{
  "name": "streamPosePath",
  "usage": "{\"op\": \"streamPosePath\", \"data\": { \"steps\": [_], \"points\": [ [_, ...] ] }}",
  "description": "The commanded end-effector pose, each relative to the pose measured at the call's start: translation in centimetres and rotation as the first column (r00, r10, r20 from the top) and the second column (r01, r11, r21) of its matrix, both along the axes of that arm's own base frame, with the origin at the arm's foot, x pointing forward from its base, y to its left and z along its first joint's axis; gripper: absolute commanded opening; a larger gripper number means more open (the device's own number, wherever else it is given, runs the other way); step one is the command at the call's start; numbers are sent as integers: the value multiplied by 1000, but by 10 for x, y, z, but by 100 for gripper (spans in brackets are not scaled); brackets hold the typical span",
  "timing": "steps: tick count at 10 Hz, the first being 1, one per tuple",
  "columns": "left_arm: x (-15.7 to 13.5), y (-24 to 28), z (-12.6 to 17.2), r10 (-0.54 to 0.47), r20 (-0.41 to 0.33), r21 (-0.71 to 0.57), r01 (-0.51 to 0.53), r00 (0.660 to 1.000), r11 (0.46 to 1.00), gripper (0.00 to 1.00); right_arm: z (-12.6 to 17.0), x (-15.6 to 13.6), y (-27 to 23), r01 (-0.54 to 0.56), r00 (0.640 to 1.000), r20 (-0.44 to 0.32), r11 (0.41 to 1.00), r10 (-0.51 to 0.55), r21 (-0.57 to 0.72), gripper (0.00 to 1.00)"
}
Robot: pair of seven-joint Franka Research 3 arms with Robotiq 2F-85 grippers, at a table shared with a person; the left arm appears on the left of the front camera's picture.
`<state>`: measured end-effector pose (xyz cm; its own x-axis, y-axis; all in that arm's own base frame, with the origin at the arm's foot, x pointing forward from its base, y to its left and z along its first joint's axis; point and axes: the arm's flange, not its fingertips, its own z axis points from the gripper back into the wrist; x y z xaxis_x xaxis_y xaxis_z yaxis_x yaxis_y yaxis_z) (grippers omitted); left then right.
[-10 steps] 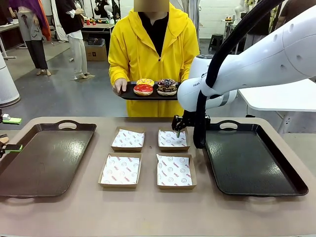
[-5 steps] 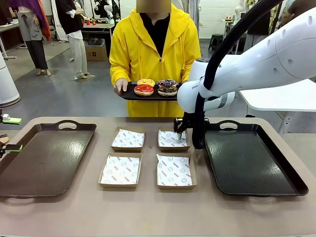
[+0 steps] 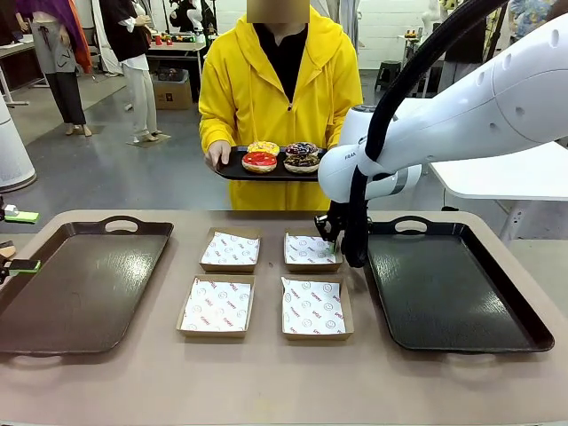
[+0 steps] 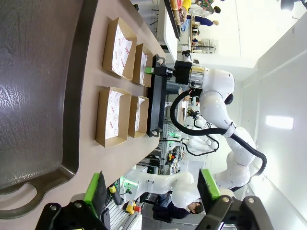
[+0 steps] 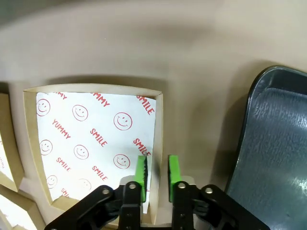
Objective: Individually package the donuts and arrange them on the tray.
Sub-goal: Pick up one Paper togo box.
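Note:
A person in a yellow hooded top holds a small dark tray (image 3: 232,169) with the donuts beyond the table: a yellow-glazed one (image 3: 262,147), a red-glazed one (image 3: 259,161) and two chocolate sprinkled ones (image 3: 302,156). My right gripper (image 3: 328,236) (image 5: 157,167) is down at the far right cardboard box (image 3: 309,251) (image 5: 96,139), its green pads pinched on either side of the box's right wall. At the table's left edge, over the left tray (image 3: 80,284) (image 4: 38,86), my left gripper (image 3: 19,240) (image 4: 151,189) stands open and holds nothing.
Three more paper-lined boxes (image 3: 217,303) lie mid-table, forming a square with the gripped one. A dark tray (image 3: 444,293) (image 5: 273,143) lies at the right, close beside that box. Mannequins stand far behind at the back left.
My right gripper came down from just above the far right box onto its right wall, and its fingers closed in from wide open. The left arm stayed still.

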<state>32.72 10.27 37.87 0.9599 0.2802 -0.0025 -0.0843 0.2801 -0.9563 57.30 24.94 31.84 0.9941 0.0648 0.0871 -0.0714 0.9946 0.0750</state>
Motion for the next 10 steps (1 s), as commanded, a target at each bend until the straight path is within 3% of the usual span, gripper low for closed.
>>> {"op": "streamPosePath", "data": {
  "steps": [1,3,5,10],
  "points": [
    [0,1,1,5,9,-10,-5,1000,1000,100,0,5,0,38,999,14,999,-39,21,0],
    [0,1,1,5,9,-10,-5,1000,1000,100,3,7,-4,144,989,38,989,-145,20,0],
    [0,1,1,5,9,-10,-5,1000,1000,100,14,3,-2,182,983,8,983,-182,27,0],
    [0,1,1,5,9,-10,-5,1000,1000,100,108,-25,12,138,990,1,990,-138,-14,0]
  ]
}}
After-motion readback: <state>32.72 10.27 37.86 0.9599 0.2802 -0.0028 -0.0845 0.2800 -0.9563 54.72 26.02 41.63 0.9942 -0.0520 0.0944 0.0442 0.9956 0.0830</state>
